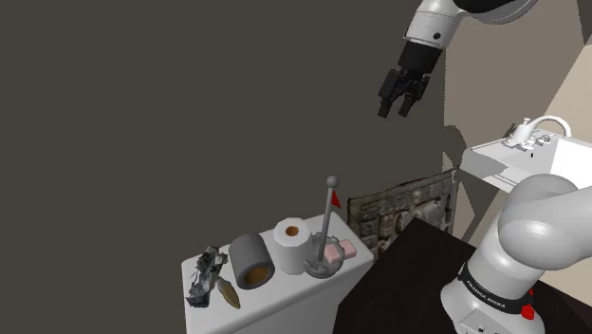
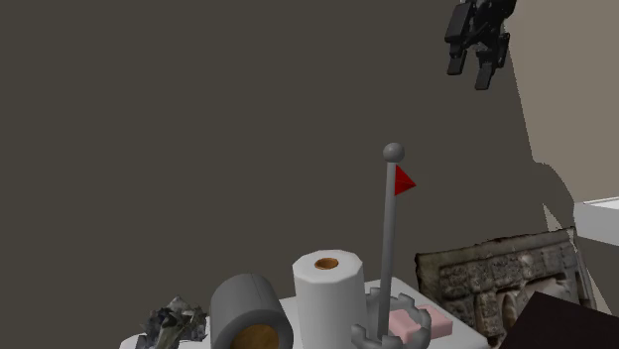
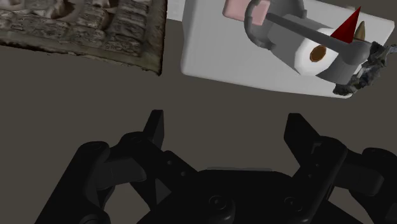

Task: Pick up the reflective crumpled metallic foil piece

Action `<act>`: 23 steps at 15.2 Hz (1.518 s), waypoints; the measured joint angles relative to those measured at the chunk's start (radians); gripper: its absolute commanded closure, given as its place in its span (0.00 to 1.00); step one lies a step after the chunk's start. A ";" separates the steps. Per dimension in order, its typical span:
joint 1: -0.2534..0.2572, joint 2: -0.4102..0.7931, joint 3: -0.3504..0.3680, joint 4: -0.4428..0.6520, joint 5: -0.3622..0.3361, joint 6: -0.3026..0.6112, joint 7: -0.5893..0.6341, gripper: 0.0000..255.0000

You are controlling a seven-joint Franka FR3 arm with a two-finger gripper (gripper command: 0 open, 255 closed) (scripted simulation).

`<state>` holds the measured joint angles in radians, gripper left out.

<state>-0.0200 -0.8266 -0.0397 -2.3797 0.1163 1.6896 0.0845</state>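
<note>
The crumpled foil piece [image 1: 206, 275] is a dark, shiny, wrinkled lump at the end of the white cabinet top [image 1: 304, 289] toward the shoulder view's left. It also shows low in the second exterior view as the foil piece [image 2: 174, 323], and in the wrist view as the foil piece [image 3: 368, 67] behind the paper rolls. My black gripper [image 1: 399, 100] hangs high in the air, far above the cabinet and toward the shoulder view's right of it, also seen as the gripper [image 2: 476, 67]. In the wrist view the gripper [image 3: 229, 130] stands open with nothing between its fingers.
On the cabinet stand a grey roll [image 1: 252, 261], a white paper roll [image 1: 293, 243], a grey pole with a red flag [image 1: 329, 223], a pink block [image 1: 338, 251] and a small brown leaf-shaped item [image 1: 229, 293]. A stone-patterned slab [image 1: 403, 209] lies behind, a white sink [image 1: 520, 152] right.
</note>
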 measured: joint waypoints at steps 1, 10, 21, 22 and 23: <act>0.000 0.000 0.000 0.000 0.000 0.000 0.000 0.00; 0.054 0.015 0.182 -0.143 0.088 0.236 0.151 0.00; 0.086 0.227 0.473 -0.181 0.145 0.593 0.388 0.00; 0.080 0.259 0.504 -0.178 0.141 0.630 0.414 0.00; 0.076 0.281 0.533 -0.175 0.135 0.659 0.441 0.00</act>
<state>0.0560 -0.5456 0.4936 -2.5545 0.2511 2.3484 0.5252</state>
